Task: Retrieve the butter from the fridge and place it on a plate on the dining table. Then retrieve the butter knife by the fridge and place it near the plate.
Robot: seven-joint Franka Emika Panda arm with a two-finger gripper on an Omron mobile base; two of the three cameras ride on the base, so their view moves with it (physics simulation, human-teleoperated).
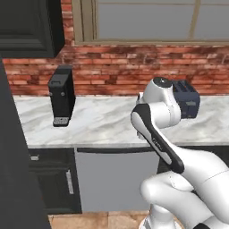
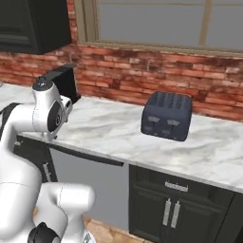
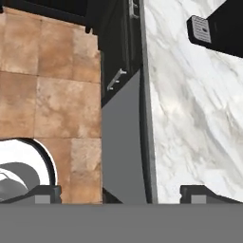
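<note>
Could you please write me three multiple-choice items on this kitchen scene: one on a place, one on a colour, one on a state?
1. Where does the toaster stand?
A. on the marble counter
B. on the floor
C. on the window sill

2. What colour is the wall behind the counter?
A. white tile
B. red brick
C. green paint

3. How does the gripper stand?
A. shut on a knife
B. open and empty
C. shut on a plate

Answers: 1 A, it rests on the marble top; 2 B, brick courses show; 3 B, the fingertips stand far apart with nothing between them.
</note>
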